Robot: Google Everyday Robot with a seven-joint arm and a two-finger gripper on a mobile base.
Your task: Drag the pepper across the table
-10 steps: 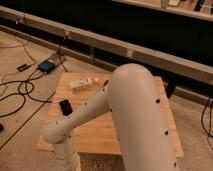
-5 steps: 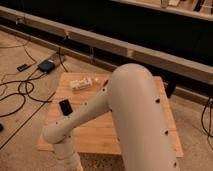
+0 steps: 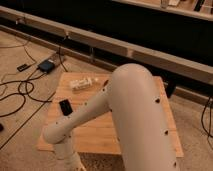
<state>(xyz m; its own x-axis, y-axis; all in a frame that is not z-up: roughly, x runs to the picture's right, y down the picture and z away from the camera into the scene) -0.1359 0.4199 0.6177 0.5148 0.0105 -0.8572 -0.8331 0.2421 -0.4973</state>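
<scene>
**Where the arm blocks the table, the pepper cannot be seen**

Because the robot's thick white arm [image 3: 132, 115] crosses the foreground from the lower right, it covers the middle and much of the right side of the table [image 3: 95, 134]. The arm bends at a rounded joint over the table's front left corner. From there a shorter segment turns down and runs off the bottom edge of the view. The gripper lies beyond that edge, below the table's front left corner, so I cannot tell whether it is open, closed or holding anything.

The pepper does not show on any bare part of the light plank top. It may lie behind the arm, but the view does not settle that.

Two things are plain on the uncovered left part of the table. A pale, elongated object [image 3: 82, 83], possibly a clear bottle on its side, lies near the back edge. A black phone [image 3: 65, 106] lies flat nearer the left edge, just beside the arm's lower segment.

On the floor to the left, dark cables [image 3: 20, 92] loop near a small dark blue box [image 3: 46, 65]. A long pale rail [image 3: 150, 52] runs behind the table in front of a dark wall.
</scene>
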